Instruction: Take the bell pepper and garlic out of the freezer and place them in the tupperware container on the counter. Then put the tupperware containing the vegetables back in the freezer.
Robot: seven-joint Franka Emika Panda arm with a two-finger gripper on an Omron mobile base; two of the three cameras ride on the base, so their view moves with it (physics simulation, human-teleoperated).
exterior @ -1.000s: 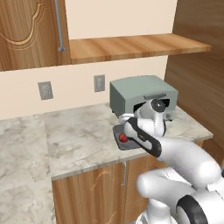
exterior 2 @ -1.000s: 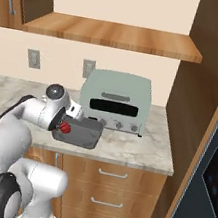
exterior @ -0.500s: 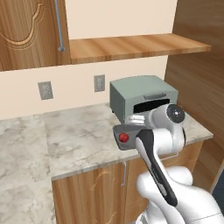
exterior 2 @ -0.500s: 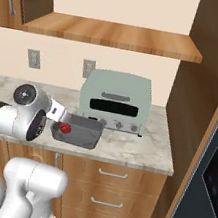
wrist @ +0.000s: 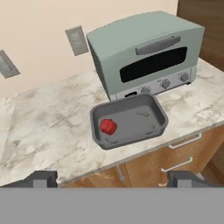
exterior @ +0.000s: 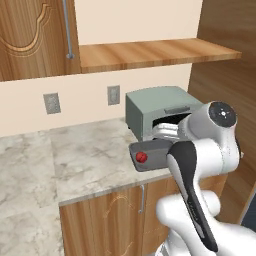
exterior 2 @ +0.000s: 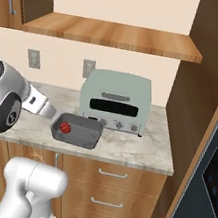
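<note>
Red pepper [wrist: 108,126] is seen lying in the tub [wrist: 151,131] on the table [wrist: 48,127], beside the toaster oven [wrist: 144,52]. The hand [wrist: 113,178] is spread and empty. Garlic is judged next: the hand should be kept spread and swung clear of the tub.

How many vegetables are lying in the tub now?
1: the pepper lies at one end of the tub on the counter. No garlic is in it.
</note>
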